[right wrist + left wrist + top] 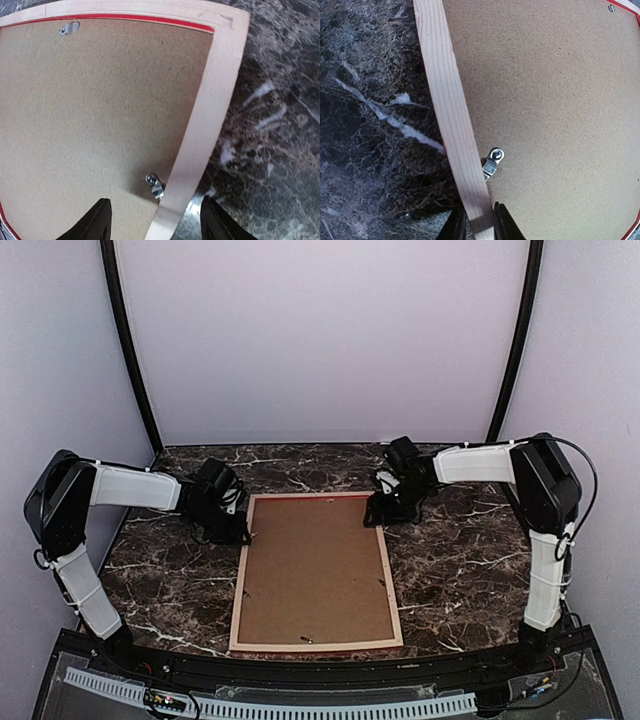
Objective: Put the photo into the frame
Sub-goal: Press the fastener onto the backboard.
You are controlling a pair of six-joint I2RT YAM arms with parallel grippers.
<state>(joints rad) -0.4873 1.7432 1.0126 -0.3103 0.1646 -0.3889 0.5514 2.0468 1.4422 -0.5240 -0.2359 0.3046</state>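
You can read no text, label, brand or number here, neither on the frame (452, 115) nor on its brown backing board (545, 100).

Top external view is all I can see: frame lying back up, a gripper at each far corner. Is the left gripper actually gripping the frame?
Observer: Yes. The left wrist view shows the left gripper closed on the frame, one finger on each side of its pale wooden rail.
Operator: And the right gripper?
Observer: The right gripper is open. Its fingers straddle the right rail with a gap on each side.
Operator: What is under it?
Observer: A small metal clip sits on the brown backing board right beside that rail, its tab pointing at the rail.
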